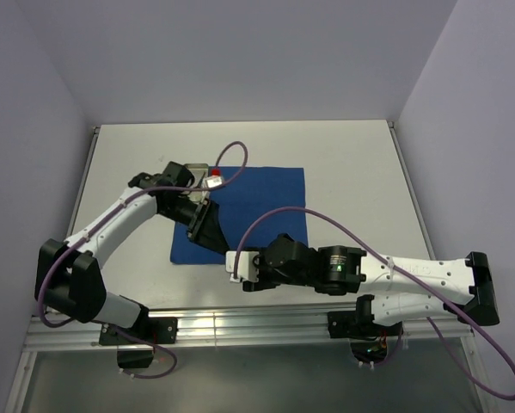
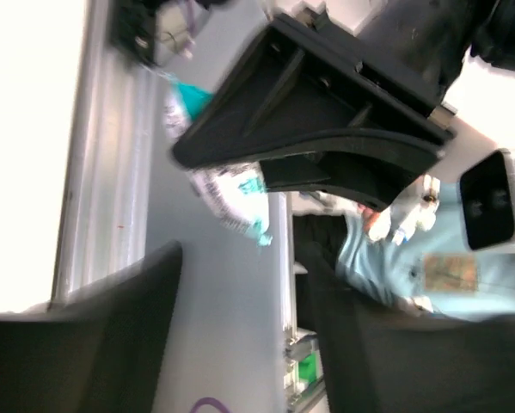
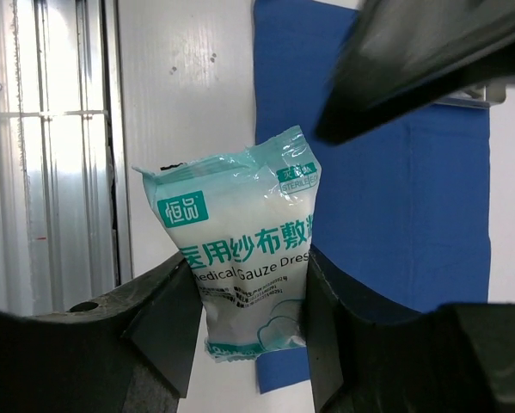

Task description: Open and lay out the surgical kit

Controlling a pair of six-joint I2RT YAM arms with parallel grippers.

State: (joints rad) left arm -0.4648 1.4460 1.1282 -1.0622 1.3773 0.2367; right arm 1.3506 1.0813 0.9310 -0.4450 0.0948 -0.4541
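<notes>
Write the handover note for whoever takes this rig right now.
Left claw: open, empty, over the cloth's left half, close to the right claw.
Right claw: shut on the gauze packet, held at the cloth's near edge.
Blue cloth: spread flat on the table.
Steel tray: at the cloth's far left corner, partly hidden by the left arm.
Done: wrap opened, one packet picked up.
Left: set this packet down and lay out the rest. The scissors and tweezers are not visible.

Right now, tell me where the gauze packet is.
In the right wrist view, the packet sits between the right gripper's fingers, over the cloth's near edge.
</notes>
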